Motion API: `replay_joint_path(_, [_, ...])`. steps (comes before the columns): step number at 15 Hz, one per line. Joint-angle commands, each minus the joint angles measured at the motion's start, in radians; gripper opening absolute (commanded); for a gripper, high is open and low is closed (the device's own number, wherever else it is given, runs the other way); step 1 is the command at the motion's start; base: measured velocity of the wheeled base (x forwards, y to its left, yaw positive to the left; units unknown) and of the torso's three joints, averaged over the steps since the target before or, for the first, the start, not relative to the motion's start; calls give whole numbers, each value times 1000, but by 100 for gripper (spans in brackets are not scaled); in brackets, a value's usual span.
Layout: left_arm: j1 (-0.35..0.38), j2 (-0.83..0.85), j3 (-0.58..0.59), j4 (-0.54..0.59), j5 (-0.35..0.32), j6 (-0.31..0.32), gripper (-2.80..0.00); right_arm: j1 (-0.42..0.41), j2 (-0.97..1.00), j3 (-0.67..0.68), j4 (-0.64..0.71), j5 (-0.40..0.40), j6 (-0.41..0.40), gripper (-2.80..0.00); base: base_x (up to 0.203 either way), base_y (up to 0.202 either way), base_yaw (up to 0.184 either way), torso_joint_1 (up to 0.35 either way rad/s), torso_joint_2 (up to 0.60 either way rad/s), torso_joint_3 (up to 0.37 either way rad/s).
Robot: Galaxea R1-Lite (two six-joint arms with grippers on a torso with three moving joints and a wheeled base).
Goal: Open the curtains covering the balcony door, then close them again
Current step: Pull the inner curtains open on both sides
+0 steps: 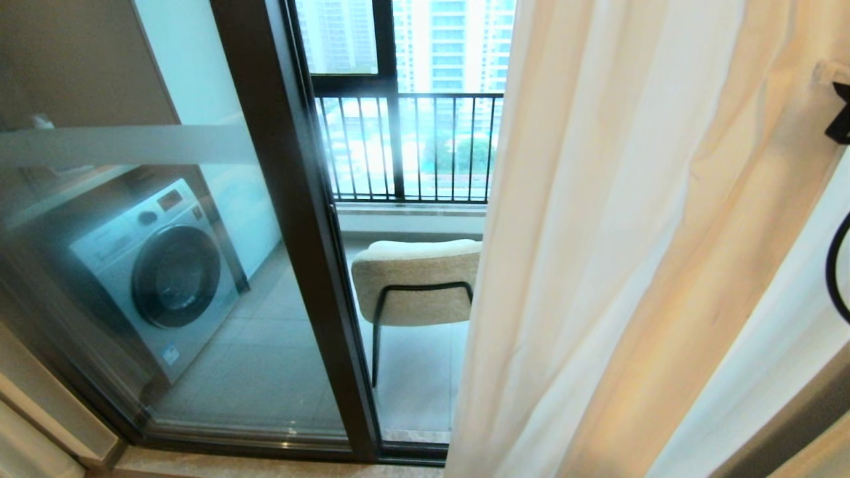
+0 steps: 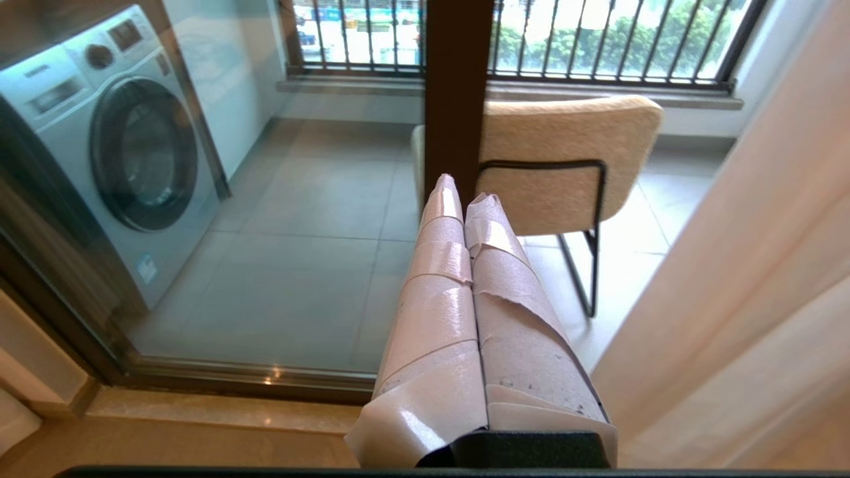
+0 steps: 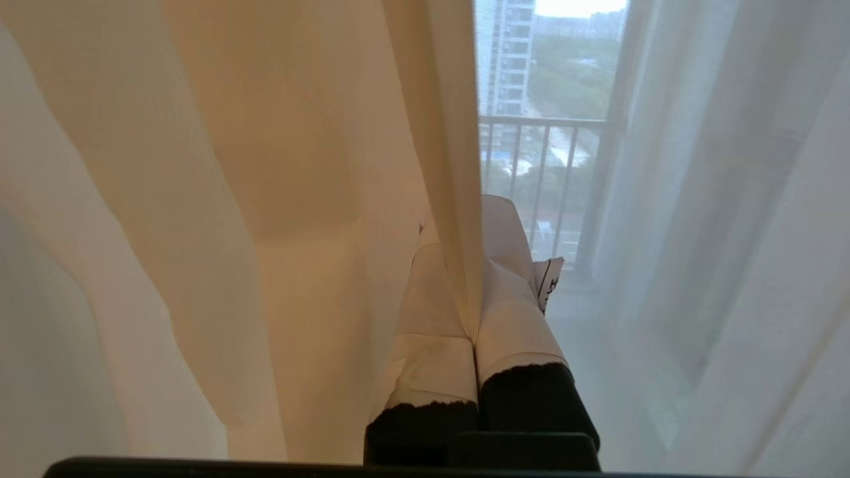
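Curtains [image 1: 637,252] hang vertically, floor-length; right pincer [image 3: 475,279] clamped on their edge; left pincer [image 2: 461,199] together.

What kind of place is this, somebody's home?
Most likely a high-rise flat, seen from indoors at the balcony door: a washing machine and a chair stand beyond the glass, with tower blocks past the railing.

Pinkish tape-wrapped fingers [image 2: 458,312], black base
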Motion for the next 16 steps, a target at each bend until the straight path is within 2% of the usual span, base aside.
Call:
replay_joint_path(1, [1,0,0,-1,0,0,-280,1,2,-1,-4,-1,-1,-280,0,-190,2,4,2,0])
replay_joint_path(16, [1,0,0,-1,0,0,-280,1,-2,-1,-4,-1,-5,-280,0,-191,1,3,3,2])
